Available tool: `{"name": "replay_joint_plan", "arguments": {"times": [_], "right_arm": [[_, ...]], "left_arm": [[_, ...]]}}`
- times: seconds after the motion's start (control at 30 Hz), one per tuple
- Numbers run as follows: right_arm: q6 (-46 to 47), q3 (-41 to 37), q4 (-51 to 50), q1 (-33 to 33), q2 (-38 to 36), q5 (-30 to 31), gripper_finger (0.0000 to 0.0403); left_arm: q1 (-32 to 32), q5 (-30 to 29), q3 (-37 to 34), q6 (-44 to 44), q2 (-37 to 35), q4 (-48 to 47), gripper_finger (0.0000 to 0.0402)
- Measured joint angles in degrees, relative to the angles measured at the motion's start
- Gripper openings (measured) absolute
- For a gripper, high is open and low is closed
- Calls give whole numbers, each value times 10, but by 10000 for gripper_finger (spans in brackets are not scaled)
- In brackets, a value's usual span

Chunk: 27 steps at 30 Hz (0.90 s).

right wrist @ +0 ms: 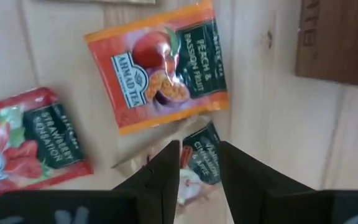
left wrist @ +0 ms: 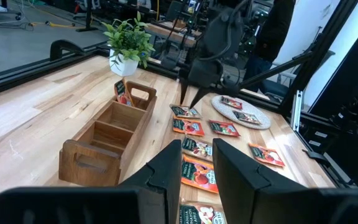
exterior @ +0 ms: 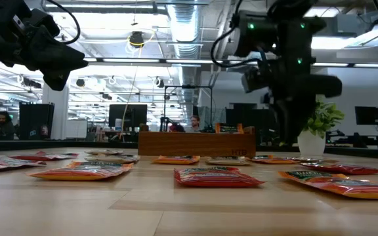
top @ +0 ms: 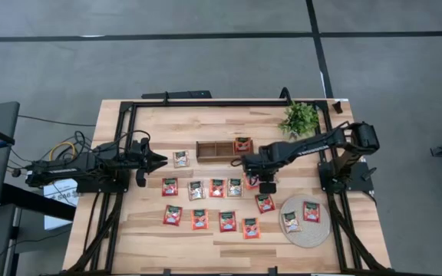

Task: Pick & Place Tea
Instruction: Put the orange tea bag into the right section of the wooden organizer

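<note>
Several flat square tea sachets, red and pale, lie in rows on the wooden table (top: 129, 230). One more sachet (top: 242, 144) stands in the right end of the wooden box (top: 222, 150). My right gripper (top: 245, 163) points down, open, over the right end of the far row. In the right wrist view its fingers (right wrist: 199, 152) straddle a pale sachet with a dark green label, beside an orange one (right wrist: 157, 74) and a red one (right wrist: 27, 140). My left gripper (top: 162, 159) is open and empty, held above the table at the left. My right gripper is open over the pale sachet with a dark green label, pointing down from above. I cannot tell whether its fingertips touch it.
A potted green plant (top: 300, 119) stands at the far right. A round woven mat (top: 301, 239) at the near right carries two sachets. A black frame (top: 206, 103) runs around the table. A pale sachet (top: 180, 159) lies just ahead of my left gripper.
</note>
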Motion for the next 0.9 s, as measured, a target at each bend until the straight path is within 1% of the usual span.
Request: {"name": "replay_joint_plan", "arguments": {"times": [0.07, 0.27, 0.47, 0.63, 0.9], "right_arm": [[10, -12, 28, -1, 0, 1, 100], [13, -16, 35, -14, -3, 3, 95], [8, -16, 70, -25, -3, 2, 95], [-16, -17, 86, -33, 3, 2, 95], [-17, -44, 114, -40, 3, 7, 95]], "left_arm": [[0, 0, 0, 0, 0, 0, 83], [0, 0, 0, -1, 0, 0, 83], [0, 0, 0, -1, 0, 0, 83], [0, 0, 0, -1, 0, 0, 83], [0, 0, 0, -1, 0, 0, 83]]}}
